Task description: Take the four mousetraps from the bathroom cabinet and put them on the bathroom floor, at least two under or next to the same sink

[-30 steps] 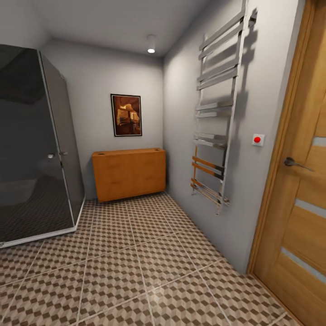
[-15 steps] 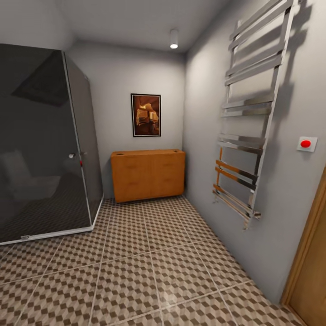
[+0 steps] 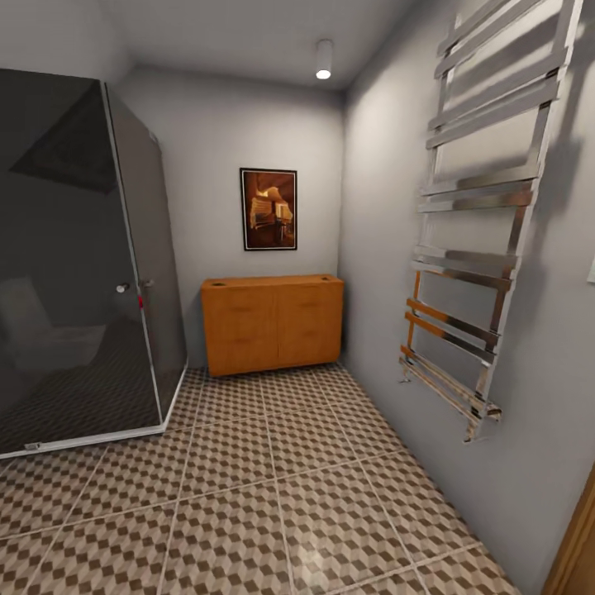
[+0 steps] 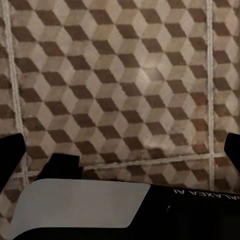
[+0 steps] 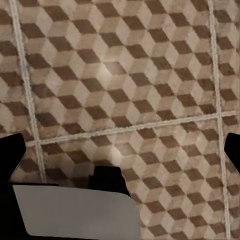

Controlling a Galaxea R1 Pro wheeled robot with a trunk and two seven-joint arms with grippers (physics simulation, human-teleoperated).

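Orange-brown wood marks your cabinet, standing against the far wall between the dark glass shower enclosure on the left and the chrome towel rail on the right wall. Both your arms hang pointing down at the bathroom floor. Your left tool and right tool each have their tips wide apart, holding and touching nothing above the cube-patterned tiles.

White "GALAXEA AI" lettering, upside down, on black robot body.
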